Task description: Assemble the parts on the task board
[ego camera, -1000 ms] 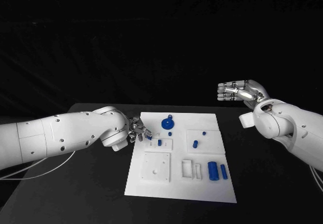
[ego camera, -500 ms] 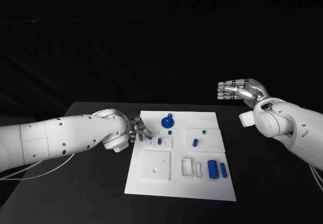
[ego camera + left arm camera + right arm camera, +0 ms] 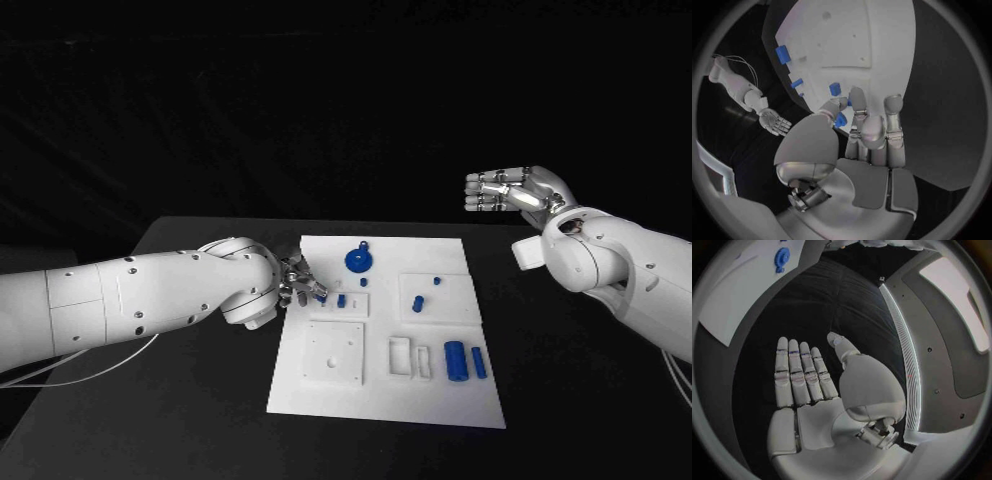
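Task board point(image 3: 433, 400) lying flat at centre of black desk point(image 3: 188, 420), long edge running away from the robot. Left robot hand point(image 3: 299, 284) lowered at the board's near-left edge, fingertips point(image 3: 857, 95) pointing down above the white surface, pinching a small blue part point(image 3: 841, 120) between thumb and a finger; a second small blue piece point(image 3: 834, 89) just beyond those fingertips on the board. Right robot hand point(image 3: 509, 192) raised well clear of the board, above the desk's far right corner, holding nothing; in the right wrist view, fingers point(image 3: 798, 372) straight and lying side by side, thumb set apart, palm bare.

On the board: blue round disc part point(image 3: 361, 263) near the far edge, upright blue peg point(image 3: 342, 300) just beside the left fingertips, blue peg point(image 3: 418, 305) and smaller blue piece point(image 3: 436, 287) at the right-centre block, two blue cylinders point(image 3: 464, 362) lying side by side near the right edge. White square plate point(image 3: 336, 355) with holes at near left; white slotted block point(image 3: 410, 360) between that plate and the cylinders.
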`<act>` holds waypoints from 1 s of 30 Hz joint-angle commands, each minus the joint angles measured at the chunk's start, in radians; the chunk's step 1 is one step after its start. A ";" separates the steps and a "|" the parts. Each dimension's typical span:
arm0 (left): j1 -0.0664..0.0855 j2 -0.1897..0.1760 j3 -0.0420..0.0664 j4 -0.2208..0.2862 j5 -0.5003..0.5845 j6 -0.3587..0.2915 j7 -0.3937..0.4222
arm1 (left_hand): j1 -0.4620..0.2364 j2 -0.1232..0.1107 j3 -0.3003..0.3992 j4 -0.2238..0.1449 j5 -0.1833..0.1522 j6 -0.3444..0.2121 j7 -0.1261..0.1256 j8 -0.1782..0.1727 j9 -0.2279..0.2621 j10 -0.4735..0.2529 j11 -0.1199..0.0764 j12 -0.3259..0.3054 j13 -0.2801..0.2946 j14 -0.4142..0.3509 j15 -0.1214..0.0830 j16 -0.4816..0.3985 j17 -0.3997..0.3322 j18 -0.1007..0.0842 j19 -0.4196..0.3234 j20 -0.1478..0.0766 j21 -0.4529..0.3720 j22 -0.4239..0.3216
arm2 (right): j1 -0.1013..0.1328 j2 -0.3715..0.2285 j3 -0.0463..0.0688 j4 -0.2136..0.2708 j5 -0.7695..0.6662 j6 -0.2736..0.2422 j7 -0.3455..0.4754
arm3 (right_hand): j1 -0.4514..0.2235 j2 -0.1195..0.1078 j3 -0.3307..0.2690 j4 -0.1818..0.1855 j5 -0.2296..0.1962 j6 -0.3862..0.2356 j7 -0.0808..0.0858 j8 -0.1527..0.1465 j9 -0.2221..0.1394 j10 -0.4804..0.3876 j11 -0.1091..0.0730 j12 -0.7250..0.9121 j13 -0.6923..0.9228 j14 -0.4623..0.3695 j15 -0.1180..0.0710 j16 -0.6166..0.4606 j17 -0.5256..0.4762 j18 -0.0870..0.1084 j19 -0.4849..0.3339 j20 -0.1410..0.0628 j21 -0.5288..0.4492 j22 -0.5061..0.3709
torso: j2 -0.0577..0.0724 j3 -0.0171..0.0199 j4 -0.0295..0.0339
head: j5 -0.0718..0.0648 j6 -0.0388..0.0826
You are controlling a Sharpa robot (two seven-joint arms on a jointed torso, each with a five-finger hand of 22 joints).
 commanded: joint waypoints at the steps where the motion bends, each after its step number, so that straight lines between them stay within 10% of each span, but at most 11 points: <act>1: -0.004 0.002 0.000 0.002 -0.016 -0.007 0.001 | 0.009 0.002 0.092 -0.092 0.006 0.060 -0.051 0.004 0.113 0.050 -0.007 0.005 -0.003 0.000 -0.003 0.005 -0.001 0.015 0.004 0.001 0.006 0.018 | 0.000 0.000 0.000 0.003 -0.008 0.016 0.005 | 0.000 0.004 0.002 0.004 0.005 0.001 0.003 -0.001 0.000 -0.005 0.003 -0.002 -0.002 -0.006 -0.001 -0.006 -0.001 0.016 -0.001 -0.002 0.000 -0.001 | 0.000 0.0008 -0.0003 | 0.003 0.000; 30: -0.013 -0.002 0.001 0.005 -0.020 0.025 -0.010 | 0.009 0.002 0.093 -0.094 0.009 0.061 -0.051 0.005 0.115 0.049 -0.007 0.005 -0.006 0.000 -0.003 0.005 -0.001 0.015 0.002 0.001 0.006 0.017 | -0.001 -0.002 0.000 0.004 -0.008 0.018 0.004 | 0.002 0.001 0.009 0.009 0.003 0.002 0.003 -0.001 0.001 -0.004 0.003 -0.003 -0.002 -0.005 -0.001 -0.006 -0.001 0.016 0.000 -0.002 0.000 -0.001 | -0.001 0.0001 0.0006 | 0.000 -0.004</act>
